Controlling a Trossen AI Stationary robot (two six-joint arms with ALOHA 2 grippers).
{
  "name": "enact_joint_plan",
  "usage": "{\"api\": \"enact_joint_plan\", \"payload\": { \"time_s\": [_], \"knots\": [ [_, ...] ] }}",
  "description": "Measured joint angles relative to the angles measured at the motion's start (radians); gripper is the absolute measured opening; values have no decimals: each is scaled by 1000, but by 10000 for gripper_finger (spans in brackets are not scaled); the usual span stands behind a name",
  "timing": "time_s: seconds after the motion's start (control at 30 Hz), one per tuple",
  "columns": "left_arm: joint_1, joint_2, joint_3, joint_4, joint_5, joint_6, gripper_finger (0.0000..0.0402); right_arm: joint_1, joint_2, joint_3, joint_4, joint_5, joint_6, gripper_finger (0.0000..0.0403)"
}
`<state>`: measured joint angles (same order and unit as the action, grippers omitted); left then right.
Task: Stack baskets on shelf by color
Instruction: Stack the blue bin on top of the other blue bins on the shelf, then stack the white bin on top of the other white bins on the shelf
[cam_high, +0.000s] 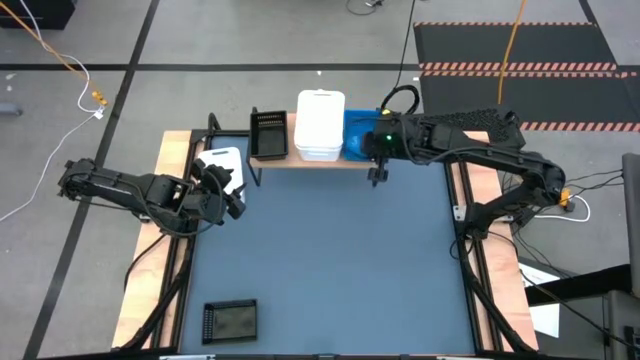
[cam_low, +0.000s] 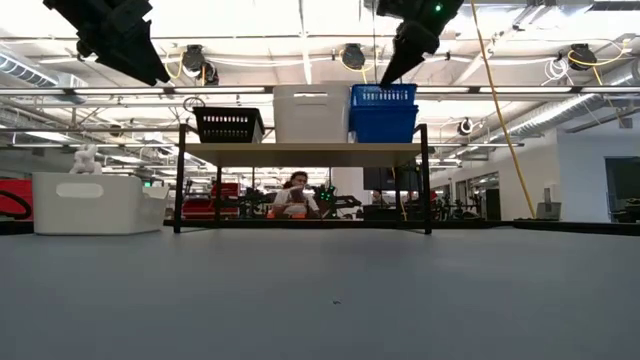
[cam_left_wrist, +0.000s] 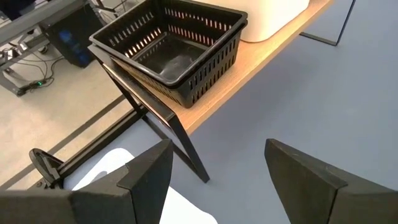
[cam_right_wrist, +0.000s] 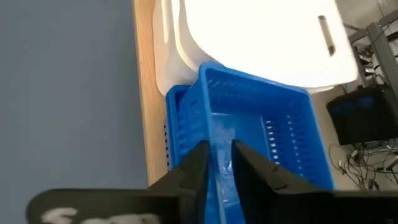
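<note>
While the right arm reaches across the shelf (cam_high: 300, 160), its right claw (cam_right_wrist: 217, 163) hangs over the blue baskets (cam_high: 358, 133), fingers slightly parted astride the near wall, contact unclear. Beside them sit white baskets (cam_high: 320, 122) and black baskets (cam_high: 268, 134). The left claw (cam_left_wrist: 214, 177) gapes empty above a half-hidden white basket (cam_high: 222, 160).

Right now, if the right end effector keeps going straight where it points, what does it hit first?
Likely the top blue basket on the shelf: the right end effector points at its near wall, fingers either side of the rim. Depth is unclear.
</note>
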<state>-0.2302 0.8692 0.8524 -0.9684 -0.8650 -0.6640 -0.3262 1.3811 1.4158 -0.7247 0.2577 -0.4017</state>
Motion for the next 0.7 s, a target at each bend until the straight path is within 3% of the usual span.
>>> {"api": "enact_joint_plan", "payload": {
  "time_s": [0.27,0.43,0.57,0.7],
  "knots": [
    [0,0,0,0,0,4,257,22,-34,0,41,2,111,140],
    [0,0,0,0,0,4,257,93,-36,-3,88,-44,164,154],
    [0,0,0,0,0,5,257,207,-26,-117,310,-219,211,152],
    [0,0,0,-12,9,-1,257,348,53,-287,617,-264,263,151]
  ]
}}
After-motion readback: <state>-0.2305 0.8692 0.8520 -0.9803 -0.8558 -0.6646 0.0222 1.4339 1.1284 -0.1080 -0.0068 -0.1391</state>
